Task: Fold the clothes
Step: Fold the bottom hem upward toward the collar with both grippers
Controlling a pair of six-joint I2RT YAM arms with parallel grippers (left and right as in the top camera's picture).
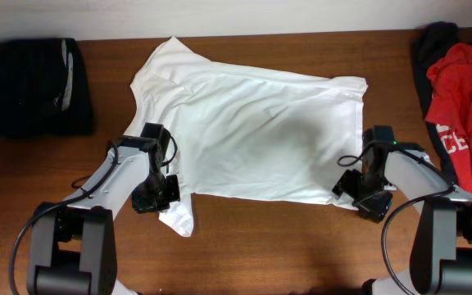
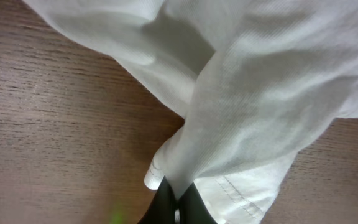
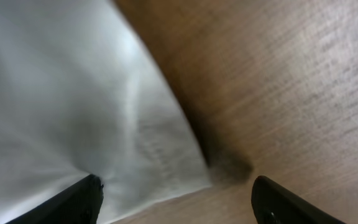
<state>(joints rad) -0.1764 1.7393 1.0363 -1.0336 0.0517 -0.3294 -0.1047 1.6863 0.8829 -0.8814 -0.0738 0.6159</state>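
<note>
My left arm (image 1: 115,176) and right arm (image 1: 412,168) are pale grey links joined by black motor housings. A thin black cable (image 1: 82,182) loops off each. My left claw (image 1: 156,197) and right claw (image 1: 359,193) are black, with blunt dark fingers (image 3: 79,200). A small green light (image 1: 394,144) shows on my right wrist. Broad grey base columns (image 1: 72,250) stand at the near edge.

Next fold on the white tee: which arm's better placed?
Left, likely: the left gripper is shut on the white T-shirt at its edge; the right gripper has jaws open at the opposite corner, gripping nothing.

Overhead top-down; wrists close on T-shirt (image 1: 252,131)
</note>
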